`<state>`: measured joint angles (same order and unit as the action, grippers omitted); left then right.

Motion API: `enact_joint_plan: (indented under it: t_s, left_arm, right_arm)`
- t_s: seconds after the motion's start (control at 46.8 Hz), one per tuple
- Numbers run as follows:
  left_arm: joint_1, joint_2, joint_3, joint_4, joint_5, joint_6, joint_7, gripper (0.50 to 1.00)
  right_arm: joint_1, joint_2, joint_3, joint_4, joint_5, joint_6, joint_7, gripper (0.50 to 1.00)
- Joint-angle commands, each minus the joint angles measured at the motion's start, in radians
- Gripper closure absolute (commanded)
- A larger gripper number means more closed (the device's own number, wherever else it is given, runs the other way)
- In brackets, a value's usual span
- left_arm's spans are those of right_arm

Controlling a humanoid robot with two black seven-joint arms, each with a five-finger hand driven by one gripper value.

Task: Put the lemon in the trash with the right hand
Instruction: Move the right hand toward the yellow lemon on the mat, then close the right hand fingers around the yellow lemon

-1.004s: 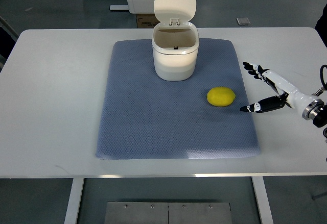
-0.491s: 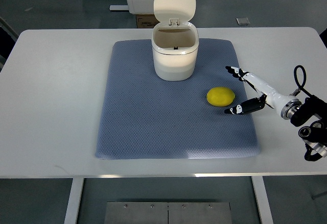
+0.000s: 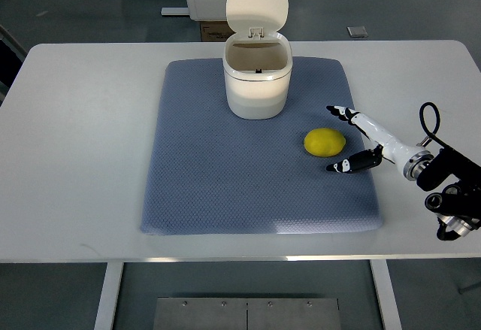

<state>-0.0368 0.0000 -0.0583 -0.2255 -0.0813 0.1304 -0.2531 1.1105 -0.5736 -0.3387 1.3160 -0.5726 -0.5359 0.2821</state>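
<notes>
1. The mat (image 3: 225, 172) covers the middle of the table (image 3: 75, 157); nothing on its left half matters to this step.
2. The bin (image 3: 257, 82) stands at the mat's far edge with its lid (image 3: 258, 5) tipped up and back; the mouth is clear, so the drop needs no lid work; the lemon should go in from the front or right, away from the raised lid.
3. The lemon (image 3: 325, 142) lies on the mat, near the bin's right front and well apart from it, just beside the hand.
4. The right hand (image 3: 353, 140) comes in from the right with fingers spread and holding nothing; the upper fingers (image 3: 342, 111) reach beyond the lemon's far side and the thumb (image 3: 342, 167) sits on its near side, so the fruit lies partly in the gap.
5. To do this well, I judge the hand should slide a little more to the left until the lemon is deep in the gap, then close evenly; a round fruit can squirt out of a shallow fingertip pinch.
6. Hard to tell: whether any fingertip touches the lemon, and how high the hand is above the mat; the bin's bottom is in shadow; the left hand is out of view.
</notes>
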Motion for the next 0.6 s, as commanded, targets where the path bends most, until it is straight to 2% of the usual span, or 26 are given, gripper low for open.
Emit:
enact_joint_plan:
  t_s: [0.0, 0.278, 0.577]
  left_arm:
    - [0.0, 0.0, 0.0, 0.0, 0.0, 0.0, 0.0, 0.5]
    - [0.0, 0.0, 0.0, 0.0, 0.0, 0.0, 0.0, 0.5]
    - [0.0, 0.0, 0.0, 0.0, 0.0, 0.0, 0.0, 0.5]
  right_arm:
    - [0.005, 0.003, 0.0, -0.001, 0.0, -0.004, 0.0, 0.605]
    - [0.015, 0.035, 0.0, -0.009, 0.003, -0.006, -0.027, 0.618]
    - [0.015, 0.057, -0.003, -0.024, 0.003, -0.006, -0.029, 0.622]
